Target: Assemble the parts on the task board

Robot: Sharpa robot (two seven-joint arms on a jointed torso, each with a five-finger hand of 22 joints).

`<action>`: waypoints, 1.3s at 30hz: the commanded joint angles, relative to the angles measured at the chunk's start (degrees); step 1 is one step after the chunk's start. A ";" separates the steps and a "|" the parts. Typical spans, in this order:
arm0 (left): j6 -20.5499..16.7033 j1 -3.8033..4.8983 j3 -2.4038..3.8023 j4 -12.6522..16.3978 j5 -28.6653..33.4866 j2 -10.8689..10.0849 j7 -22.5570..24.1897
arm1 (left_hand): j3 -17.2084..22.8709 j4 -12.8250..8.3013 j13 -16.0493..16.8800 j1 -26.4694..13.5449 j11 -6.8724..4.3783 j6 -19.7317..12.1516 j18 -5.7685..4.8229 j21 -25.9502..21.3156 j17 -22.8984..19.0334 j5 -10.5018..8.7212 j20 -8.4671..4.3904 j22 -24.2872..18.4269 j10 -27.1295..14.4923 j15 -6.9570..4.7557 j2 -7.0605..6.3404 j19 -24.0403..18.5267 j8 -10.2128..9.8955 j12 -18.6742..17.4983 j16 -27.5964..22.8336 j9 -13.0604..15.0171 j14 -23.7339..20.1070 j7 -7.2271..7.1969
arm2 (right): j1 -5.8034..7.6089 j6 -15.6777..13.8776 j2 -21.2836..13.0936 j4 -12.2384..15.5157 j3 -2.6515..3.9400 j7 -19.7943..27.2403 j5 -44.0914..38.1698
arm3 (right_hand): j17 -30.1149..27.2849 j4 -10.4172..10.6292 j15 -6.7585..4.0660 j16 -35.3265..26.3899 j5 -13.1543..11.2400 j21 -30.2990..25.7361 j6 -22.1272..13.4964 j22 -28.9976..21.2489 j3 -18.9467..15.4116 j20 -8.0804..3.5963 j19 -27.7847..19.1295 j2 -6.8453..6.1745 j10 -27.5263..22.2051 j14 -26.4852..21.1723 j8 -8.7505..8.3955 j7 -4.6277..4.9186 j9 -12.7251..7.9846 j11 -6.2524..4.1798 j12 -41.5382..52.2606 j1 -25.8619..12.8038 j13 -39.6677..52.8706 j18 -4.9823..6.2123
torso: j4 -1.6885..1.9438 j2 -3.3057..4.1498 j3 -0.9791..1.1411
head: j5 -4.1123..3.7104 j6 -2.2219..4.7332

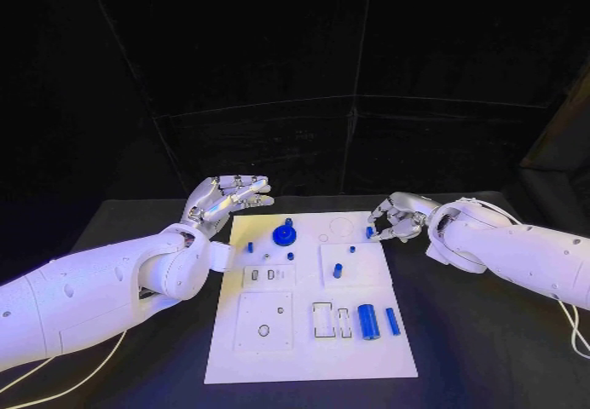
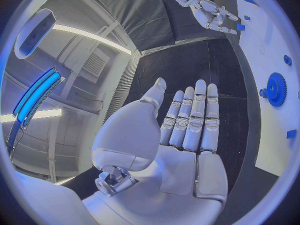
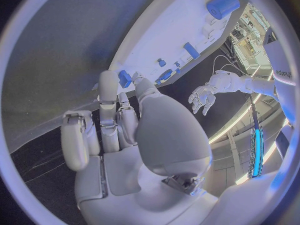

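Observation:
The white task board (image 1: 369, 358) lies in the middle of the table. My right hand (image 1: 401, 217) is at the board's far right edge and hovers by a small blue part (image 1: 369, 231) without holding it; the right wrist view shows that part (image 3: 125, 78) near the fingertips. My left hand (image 1: 228, 198) hovers over the board's far left corner with fingers spread, and its palm (image 2: 187, 135) holds nothing. A blue gear (image 1: 284, 233) stands on the board's far part, near the left hand. A thick blue cylinder (image 1: 367, 321) and a slim blue bar (image 1: 392, 320) lie at the near right.
Small blue pegs (image 1: 337, 271) (image 1: 250, 247) stand on the board's middle and left. Rectangular slots (image 1: 322, 319) and a plate with an oval hole (image 1: 264, 330) take up the near half. Black table (image 1: 492, 358) surrounds the board. A white cable (image 1: 572, 328) trails under the right arm.

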 commanded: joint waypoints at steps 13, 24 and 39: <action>0.75 0.07 0.05 -0.02 -0.19 0.09 0.17 | 0.00 -0.46 -0.07 0.01 0.09 0.43 0.42 -0.34 -0.09 0.16 -0.05 -0.05 0.29 0.14 0.60 0.30 -0.18 -0.19 -0.19 -0.05 0.39 -0.01 | -0.16 1.40 1.74 -1.68 0.02 -2.00 -1.88 | -0.07 -1.04 -0.43 0.18 -1.66 0.31 2.74 15.09 1.77 -0.41 6.15 1.81 0.48 -0.11 1.16 0.18 0.22 0.01 0.50 0.76 5.20 -0.86 | 0.09 -0.02 -0.01 | 0.04 -0.34; 0.74 0.07 0.05 -0.03 -0.19 0.08 0.11 | 0.05 -0.55 -0.07 0.08 0.08 0.45 0.42 -0.38 -0.10 0.17 -0.05 -0.09 0.31 0.14 0.66 0.32 -0.23 -0.26 -0.25 -0.06 0.42 -0.01 | -0.25 1.76 2.30 -2.37 0.02 -2.55 -2.09 | -0.07 -1.08 -0.50 0.18 -1.77 0.31 3.74 15.09 2.40 -0.44 6.15 2.27 0.53 -0.11 1.42 0.02 0.24 -0.10 0.57 0.54 5.27 -0.86 | 0.05 -0.05 0.04 | 0.18 -0.52; 0.74 0.07 0.05 -0.08 -0.19 0.09 0.09 | 0.05 -0.55 -0.07 0.08 0.08 0.45 0.42 -0.38 -0.10 0.17 -0.05 -0.09 0.31 0.14 0.66 0.32 -0.23 -0.26 -0.25 -0.06 0.42 -0.01 | -0.28 0.88 2.56 -2.31 0.02 -2.26 -2.13 | -0.07 -0.95 -0.83 0.15 -2.45 0.31 5.50 15.09 3.20 -0.73 6.15 2.51 0.76 -0.08 1.92 -0.53 0.22 -0.56 0.81 -0.44 5.49 -0.86 | 0.01 -0.06 0.05 | 0.10 -0.69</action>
